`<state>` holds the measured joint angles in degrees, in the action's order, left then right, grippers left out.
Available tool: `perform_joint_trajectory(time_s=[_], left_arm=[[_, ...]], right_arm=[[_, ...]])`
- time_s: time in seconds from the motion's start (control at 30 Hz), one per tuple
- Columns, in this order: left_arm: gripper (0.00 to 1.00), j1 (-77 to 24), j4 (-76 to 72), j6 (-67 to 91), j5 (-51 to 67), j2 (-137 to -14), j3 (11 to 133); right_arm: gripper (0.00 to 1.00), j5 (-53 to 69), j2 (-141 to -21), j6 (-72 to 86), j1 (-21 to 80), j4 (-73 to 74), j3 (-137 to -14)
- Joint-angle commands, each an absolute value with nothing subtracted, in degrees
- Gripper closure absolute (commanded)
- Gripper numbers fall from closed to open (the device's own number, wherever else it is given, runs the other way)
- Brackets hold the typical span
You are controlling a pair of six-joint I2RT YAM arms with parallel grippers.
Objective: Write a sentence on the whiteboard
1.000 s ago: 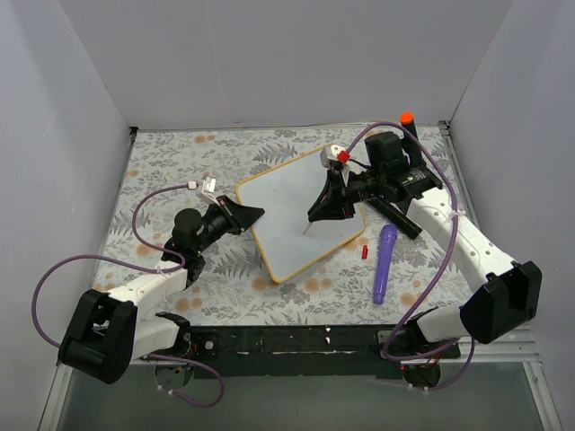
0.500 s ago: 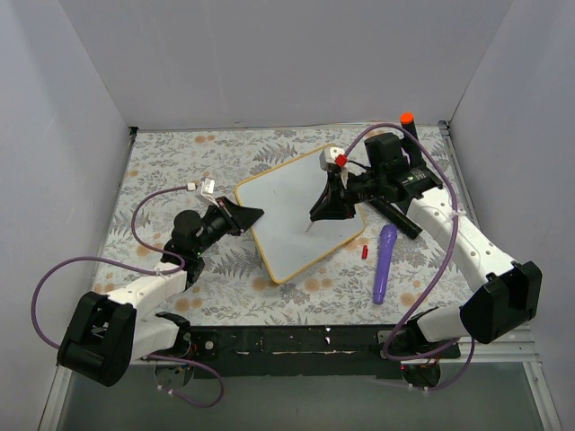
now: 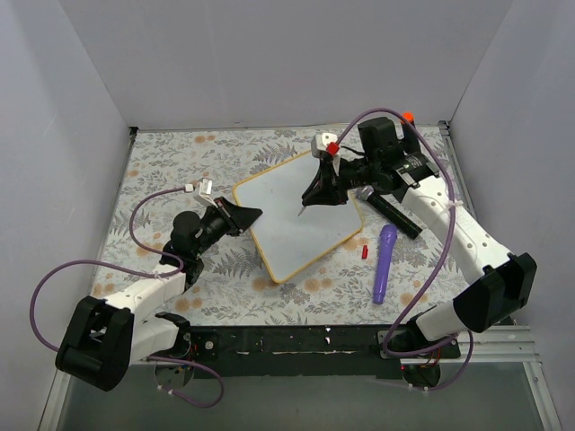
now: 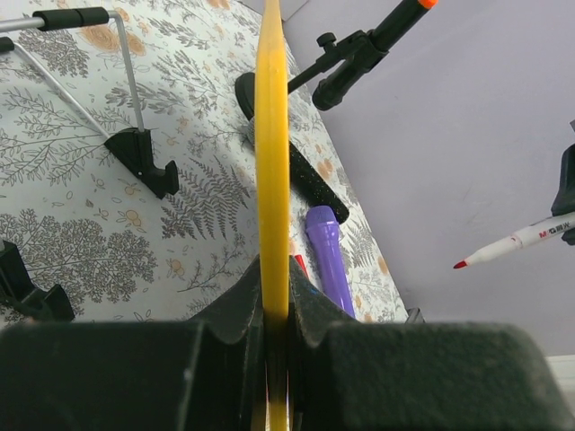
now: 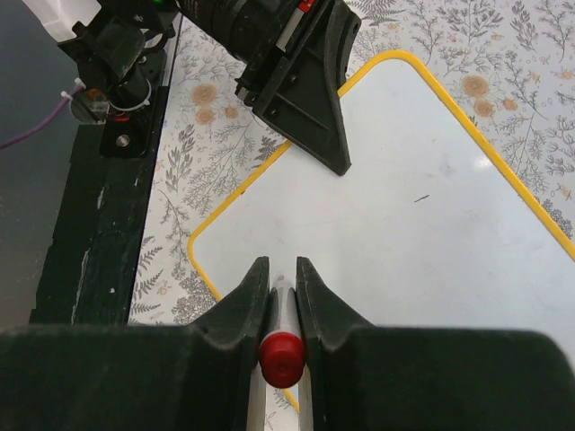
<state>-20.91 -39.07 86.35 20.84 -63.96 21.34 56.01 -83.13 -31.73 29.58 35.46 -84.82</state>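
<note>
Left gripper (image 3: 248,214) — jaws clamped on the left edge of the whiteboard (image 3: 292,229), which is held up above mid-table (image 3: 162,162). Right gripper (image 3: 313,194) — jaws closed on a red marker (image 4: 521,241), tip clear above the board's white face.

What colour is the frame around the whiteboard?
Yellow. The frame shows best in the left wrist view, seen edge-on.

The whiteboard (image 3: 283,229) looks smooth and glossy white, its frame (image 4: 271,135) a smooth yellow. My right end effector (image 5: 280,269) is matt black plastic; the marker (image 4: 526,241) in it, smooth white plastic. The worktop (image 3: 162,171) wears a matt floral print.
</note>
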Motion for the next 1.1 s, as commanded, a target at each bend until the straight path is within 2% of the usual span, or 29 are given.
perform_joint_trajectory(time_s=[0.0,0.33,0.5,0.87,1.07], left_arm=[[1.0,-21.09,-44.3,87.01,17.58,-59.77,22.85],[1.0,-21.09,-44.56,88.5,16.61,-59.76,23.2],[1.0,-21.18,-47.28,91.05,16.44,-60.91,22.15],[1.0,-21.09,-51.32,90.89,16.61,-60.73,20.39],[1.0,-21.09,-52.38,88.86,18.54,-58.89,19.78]], right_arm=[[0.99,53.44,-83.85,-31.2,31.9,33.23,-88.24],[0.99,45.71,-86.66,-30.06,36.12,31.2,-90.96],[0.99,41.49,-89.73,-29.97,38.66,31.55,-96.4],[0.99,44.29,-93.34,-19.96,40.96,21.28,-95.54],[0.99,47.71,-91.41,-18.72,40.69,21.09,-95.1]])
